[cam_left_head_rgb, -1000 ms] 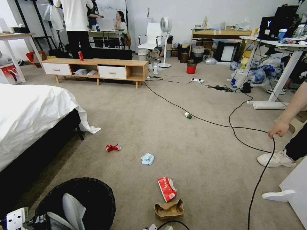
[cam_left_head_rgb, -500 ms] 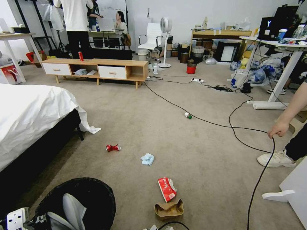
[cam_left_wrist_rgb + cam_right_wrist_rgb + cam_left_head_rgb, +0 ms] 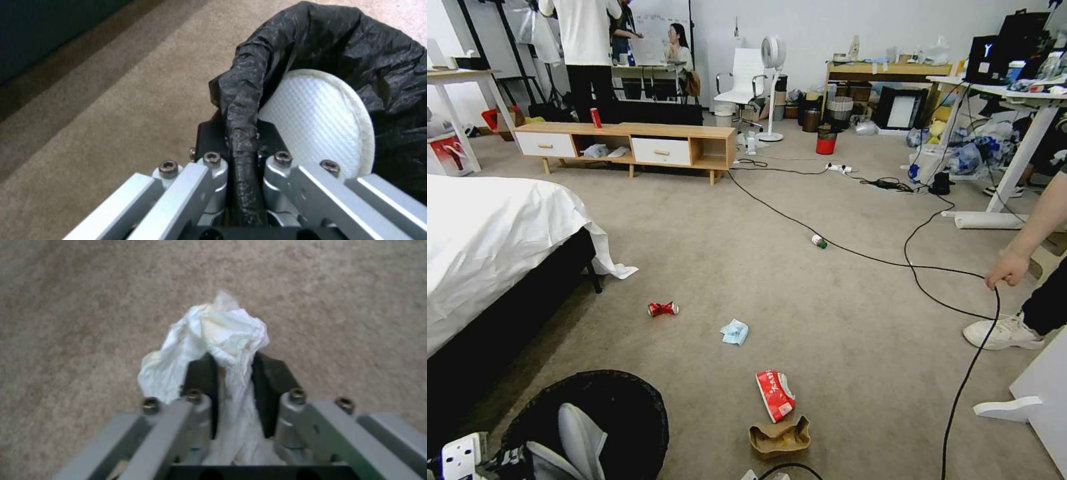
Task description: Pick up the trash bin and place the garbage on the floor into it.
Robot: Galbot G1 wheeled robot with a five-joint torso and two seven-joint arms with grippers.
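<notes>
The trash bin [image 3: 607,407], round and black with a black liner, hangs at the lower left of the head view with a white slipper-like piece [image 3: 577,433] inside. My left gripper [image 3: 242,135] is shut on the bin's lined rim [image 3: 240,100]. My right gripper [image 3: 236,373] is closing on a crumpled white tissue [image 3: 222,330] above the carpet. On the floor [image 3: 827,313] lies the garbage: a crushed red can [image 3: 663,308], a pale-blue tissue [image 3: 734,331], a red-white packet [image 3: 774,395], a brown paper bag [image 3: 779,437] and a green-capped bottle [image 3: 819,241].
A bed with a white sheet [image 3: 487,240] fills the left side. Black cables [image 3: 920,283] cross the carpet, and a person's hand [image 3: 1007,270] at the right holds one. A low wooden cabinet [image 3: 627,143] stands at the back, and a white table leg [image 3: 1007,408] at the lower right.
The white parts at the head view's bottom edge have slipped slightly lower. Nothing else has moved.
</notes>
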